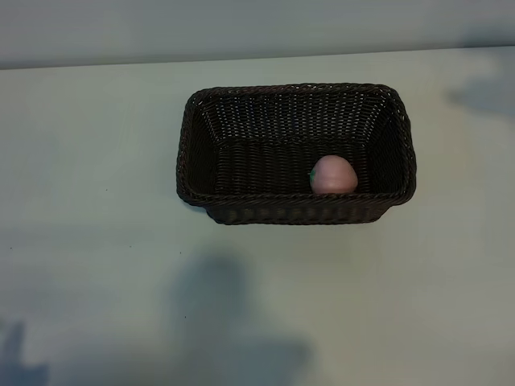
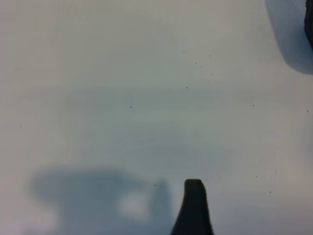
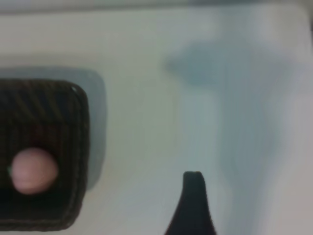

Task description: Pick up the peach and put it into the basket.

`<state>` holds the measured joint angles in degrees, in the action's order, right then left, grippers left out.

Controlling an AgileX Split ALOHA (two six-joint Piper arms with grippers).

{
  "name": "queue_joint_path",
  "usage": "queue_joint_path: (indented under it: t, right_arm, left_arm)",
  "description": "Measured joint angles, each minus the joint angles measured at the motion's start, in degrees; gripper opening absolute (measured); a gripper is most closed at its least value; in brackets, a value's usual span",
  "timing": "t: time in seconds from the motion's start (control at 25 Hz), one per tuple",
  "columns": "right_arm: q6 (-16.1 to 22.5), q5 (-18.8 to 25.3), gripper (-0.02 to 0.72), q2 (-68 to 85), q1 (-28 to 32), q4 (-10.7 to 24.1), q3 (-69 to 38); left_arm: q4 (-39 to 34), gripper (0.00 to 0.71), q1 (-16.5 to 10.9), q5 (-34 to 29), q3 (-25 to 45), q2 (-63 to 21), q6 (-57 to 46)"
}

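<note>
Near table: the pale table lay bare along the near edge of the exterior view, with soft grey shadows across it at near centre and in the near left corner.
Basket: the dark woven basket sat at the middle of the table, a little toward the far side, long sides running left to right, upright, braided rim showing all round.
Peach: the pink peach lay inside the basket, on its floor, right of centre and against the near wall; a small green bit showed on its left side.
Peach, right wrist view: the peach showed as a pale pink ball within the basket, close to one of its rounded corners.
Left gripper: one dark fingertip showed in the left wrist view over bare table; the jaws stood wide and held nothing; a dark sliver of the basket showed at the edge of that view.
Right gripper: one dark fingertip showed in the right wrist view over bare table, beside the basket and apart from it; the jaws stood wide and held nothing.
Arms: neither arm appeared in the exterior view.
</note>
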<state>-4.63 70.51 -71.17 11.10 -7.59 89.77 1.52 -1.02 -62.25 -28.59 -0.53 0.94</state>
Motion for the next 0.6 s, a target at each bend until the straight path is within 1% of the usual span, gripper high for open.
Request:
queue_joint_path:
  t: [0.4, 0.6]
  right_arm:
    - [1.1, 1.8, 0.568, 17.5, 0.0, -0.1, -0.2]
    - [1.5, 1.7, 0.566, 23.0, 0.0, 1.0, -1.5]
  left_arm:
    - [0.0, 0.592, 0.0, 0.0, 0.0, 0.0, 0.0]
    - [0.0, 0.592, 0.0, 0.0, 0.0, 0.0, 0.0]
